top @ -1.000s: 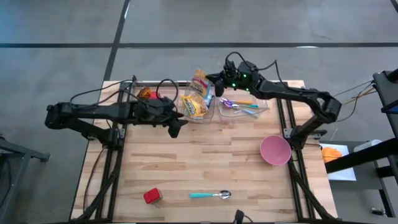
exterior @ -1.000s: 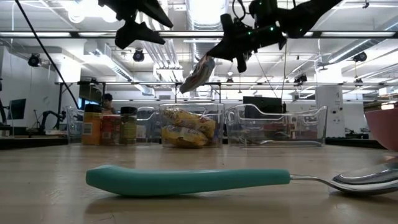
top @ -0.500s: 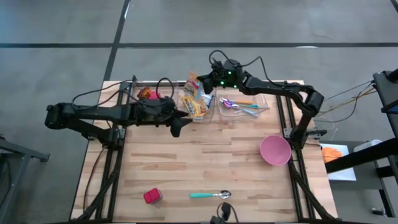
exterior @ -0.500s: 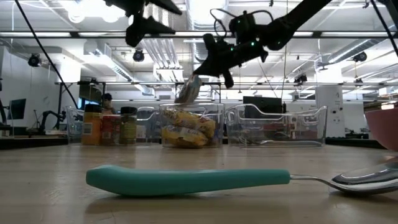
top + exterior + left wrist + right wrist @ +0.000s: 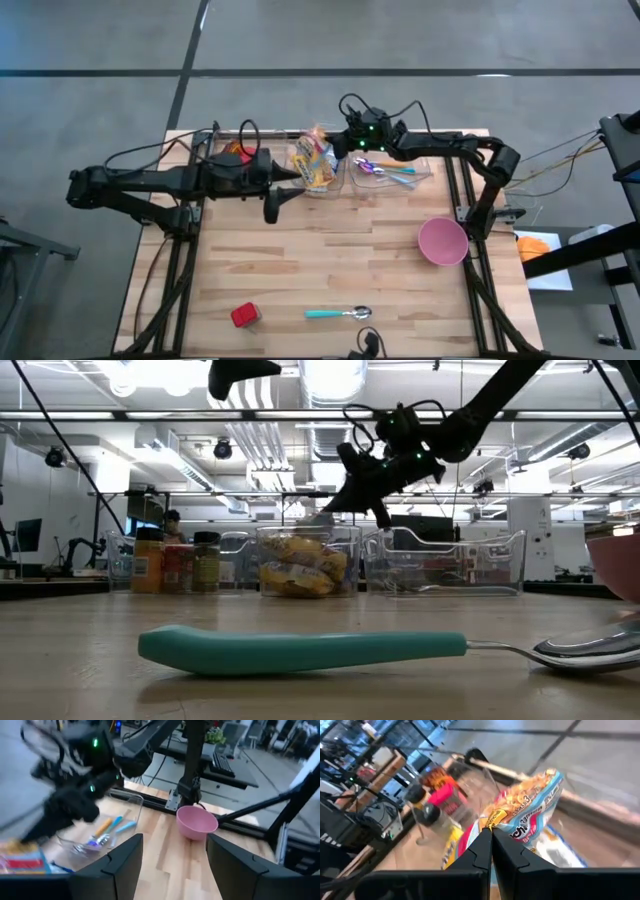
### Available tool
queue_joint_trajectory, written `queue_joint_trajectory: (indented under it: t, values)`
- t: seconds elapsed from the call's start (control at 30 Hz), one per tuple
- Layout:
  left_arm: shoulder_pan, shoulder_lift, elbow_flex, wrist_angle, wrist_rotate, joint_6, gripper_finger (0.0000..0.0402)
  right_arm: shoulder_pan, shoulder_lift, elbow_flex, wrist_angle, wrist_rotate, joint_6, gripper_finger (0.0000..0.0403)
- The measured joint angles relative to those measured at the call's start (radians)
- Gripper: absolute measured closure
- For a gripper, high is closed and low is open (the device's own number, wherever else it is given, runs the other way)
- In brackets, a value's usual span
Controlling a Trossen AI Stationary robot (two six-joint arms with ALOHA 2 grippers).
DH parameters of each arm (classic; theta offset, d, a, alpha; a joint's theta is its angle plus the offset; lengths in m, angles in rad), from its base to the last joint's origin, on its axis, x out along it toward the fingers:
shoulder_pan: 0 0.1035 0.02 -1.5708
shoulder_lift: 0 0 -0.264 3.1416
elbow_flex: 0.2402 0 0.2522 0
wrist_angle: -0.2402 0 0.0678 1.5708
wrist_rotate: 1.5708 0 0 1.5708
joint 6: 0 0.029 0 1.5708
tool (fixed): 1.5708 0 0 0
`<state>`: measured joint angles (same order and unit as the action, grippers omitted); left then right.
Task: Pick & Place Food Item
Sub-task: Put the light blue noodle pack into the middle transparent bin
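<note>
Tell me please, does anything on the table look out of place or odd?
The teal-handled spoon and a small red item lie loose on the wood near the front edge, far from the clear bins at the back, where other utensils sit. The pink bowl stands alone too. Nothing looks spilled or damaged.

The right gripper's (image 5: 491, 851) two dark fingers (image 5: 476, 855) meet at the lower centre of the frame, pinched together on the edge of a crinkled orange, red and white noodle packet (image 5: 527, 811). The packet fills the middle and right. At upper left stand blurred dark-capped seasoning jars (image 5: 436, 797) inside a clear plastic bin (image 5: 481, 772).
</note>
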<state>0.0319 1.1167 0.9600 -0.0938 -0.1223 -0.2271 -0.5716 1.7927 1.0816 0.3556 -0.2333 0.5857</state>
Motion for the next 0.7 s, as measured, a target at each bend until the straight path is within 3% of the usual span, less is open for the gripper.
queue_joint_trajectory:
  t: [0.17,0.7]
  values:
    - [-0.002,-0.01,0.001,0.005,0.018,0.089,0.0178,0.002,0.0,-0.037,-0.001,0.0,0.048,0.0395]
    - [-0.002,-0.011,0.001,0.011,0.056,0.034,0.0178,0.013,-0.001,-0.027,-0.177,0.024,-0.006,0.0395]
